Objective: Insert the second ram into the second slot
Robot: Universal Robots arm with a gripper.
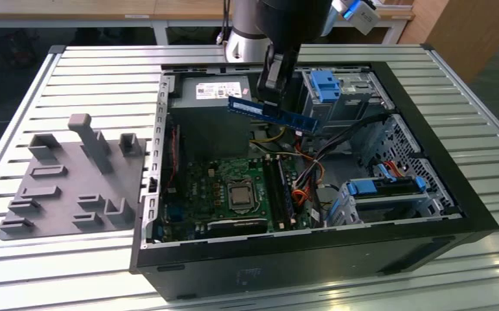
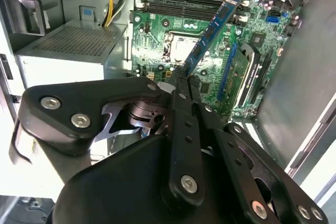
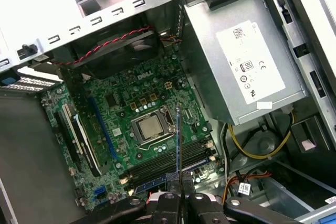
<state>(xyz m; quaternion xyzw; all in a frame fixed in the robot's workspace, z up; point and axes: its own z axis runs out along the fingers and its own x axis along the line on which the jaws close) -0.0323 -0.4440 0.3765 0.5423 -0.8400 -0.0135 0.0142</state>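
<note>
My jaws clamp the thin blue memory stick (image 1: 271, 112) well above the green motherboard (image 1: 199, 184). It seems turned across the long dark slots (image 1: 280, 188); pressed down so, it would jam.

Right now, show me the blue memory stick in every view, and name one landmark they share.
Exterior view: the memory stick hangs tilted in the pincer above the open computer case.
First wrist view: edge-on, a thin blue line running from the pincer past the processor socket.
Second wrist view: a slanted blue strip reaching from the pincer toward the memory slots.
Shared landmark: the processor socket.
</note>
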